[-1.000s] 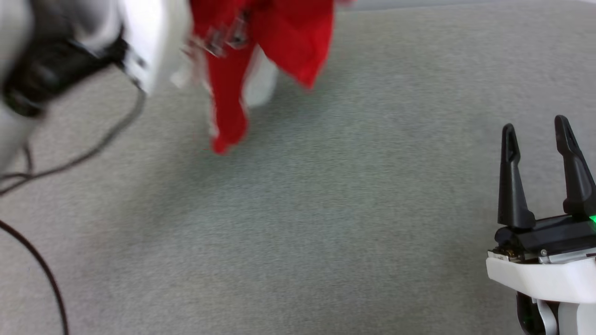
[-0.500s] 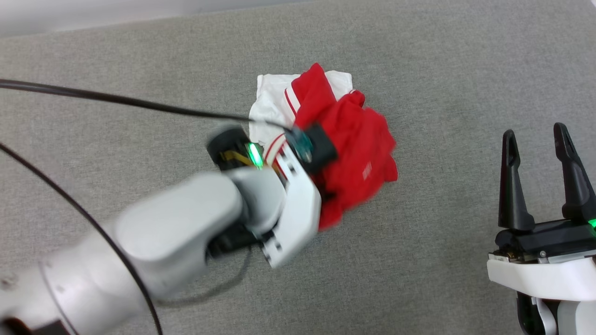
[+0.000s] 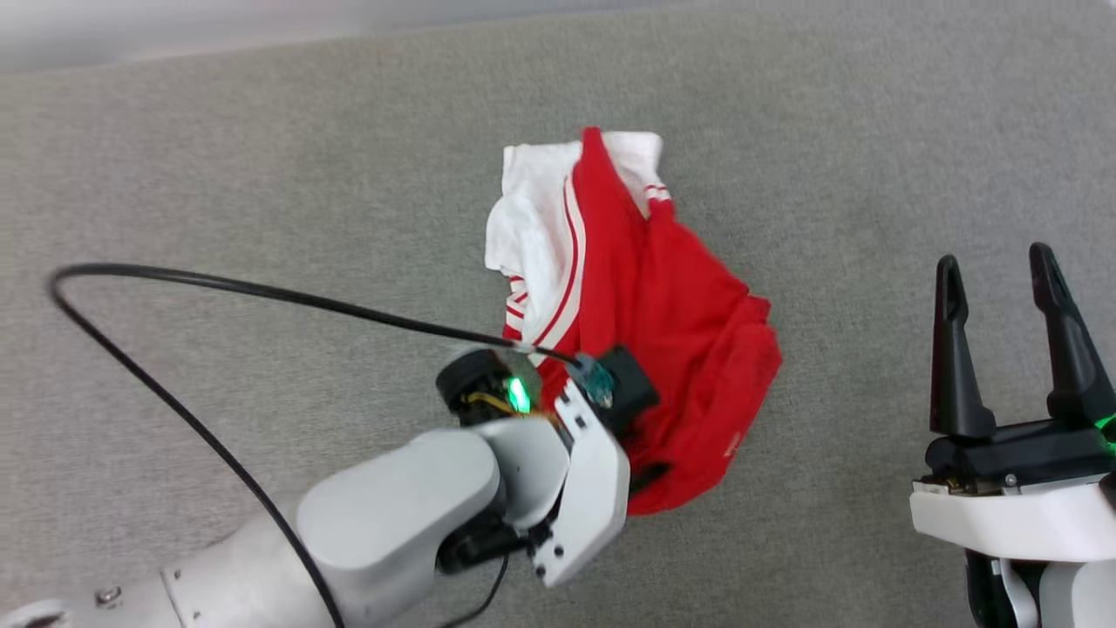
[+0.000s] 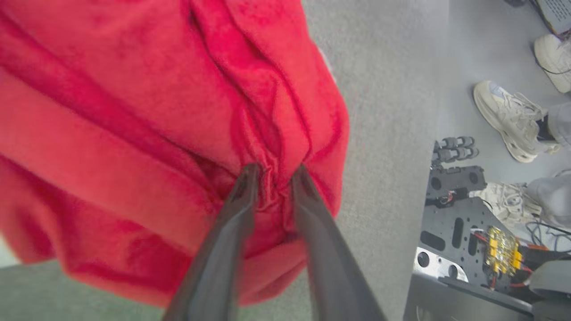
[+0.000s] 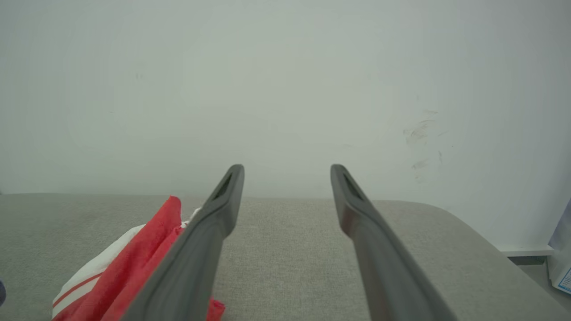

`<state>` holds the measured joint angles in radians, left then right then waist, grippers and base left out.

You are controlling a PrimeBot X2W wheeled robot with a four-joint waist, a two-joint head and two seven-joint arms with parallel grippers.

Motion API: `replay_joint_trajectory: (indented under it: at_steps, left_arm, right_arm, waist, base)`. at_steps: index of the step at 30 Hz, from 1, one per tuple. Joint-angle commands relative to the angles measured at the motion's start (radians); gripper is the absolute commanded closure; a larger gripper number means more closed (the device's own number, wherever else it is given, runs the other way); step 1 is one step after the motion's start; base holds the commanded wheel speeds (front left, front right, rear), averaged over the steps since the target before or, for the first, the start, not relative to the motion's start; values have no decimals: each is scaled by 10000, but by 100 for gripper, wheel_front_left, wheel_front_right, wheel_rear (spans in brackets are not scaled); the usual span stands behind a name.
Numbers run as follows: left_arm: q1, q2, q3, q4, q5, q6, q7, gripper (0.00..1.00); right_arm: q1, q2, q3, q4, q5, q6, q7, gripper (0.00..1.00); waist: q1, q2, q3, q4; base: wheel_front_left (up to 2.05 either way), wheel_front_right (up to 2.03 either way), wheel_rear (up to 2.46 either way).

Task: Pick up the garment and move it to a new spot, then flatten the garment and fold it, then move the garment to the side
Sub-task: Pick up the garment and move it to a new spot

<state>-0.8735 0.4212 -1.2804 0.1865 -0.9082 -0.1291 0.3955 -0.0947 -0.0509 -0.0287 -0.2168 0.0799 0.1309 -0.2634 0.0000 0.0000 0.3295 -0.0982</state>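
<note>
The garment (image 3: 663,305) lies crumpled on the grey surface (image 3: 261,174), one red fold being let go by your left gripper (image 4: 273,171) while your right gripper (image 3: 998,262) waits wide open; limp and light, it should bunch, so take hem corners or shoulders.

**A:** Is anything legible anywhere?

**B:** Nothing I can read. In the head view the garment (image 3: 680,331) carries a small white mark (image 3: 731,445) near its lower edge. It may be print or a tag, but it is too small and blurred to make out.

**A:** And elsewhere?

**B:** In the left wrist view, a flat thing (image 4: 555,11) in the top corner bears rows of dark marks too fine to read. In the right wrist view, a pale box (image 5: 563,272) at the edge shows a blue-bordered label with unreadable characters.
</note>
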Motion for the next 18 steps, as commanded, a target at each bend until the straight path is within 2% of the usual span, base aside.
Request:
replay_joint_trajectory:
  at_steps: [1, 4, 7, 11, 12, 18]
  left_arm:
    - [-302, -107, 199, 46, 116, 4, -733, 0]
    - [-286, -191, 614, 142, 338, 121, -1870, 0]
    - [-151, -195, 1059, 61, 604, 560, -2871, 0]
    - [62, 11, 1529, 1, 1356, 1590, -4279, 0]
    - [62, 11, 1529, 1, 1356, 1590, -4279, 0]
    - [894, 564, 2407, 270, 2222, 3498, -6210, 0]
  right_arm:
    - [212, 13, -4, 82, -29, -3, -21, 0]
    - [323, 13, 3, 151, -59, -3, -21, 0]
    - [486, 11, -6, 231, -116, -3, -21, 0]
    - [699, 11, -39, 303, -196, -3, -21, 0]
    - [699, 11, -39, 303, -196, -3, -21, 0]
    - [1009, 11, -121, 412, -254, -3, -21, 0]
  waist:
    - [0, 0, -330, 148]
    - [0, 0, -701, 277]
    - [0, 0, -1049, 410]
    - [0, 0, -1410, 601]
    - [0, 0, -1410, 601]
    - [0, 0, -1857, 839]
  base:
    - [0, 0, 0]
    - [0, 0, 0]
    - [0, 0, 0]
    - [0, 0, 0]
    - [0, 0, 0]
    - [0, 0, 0]
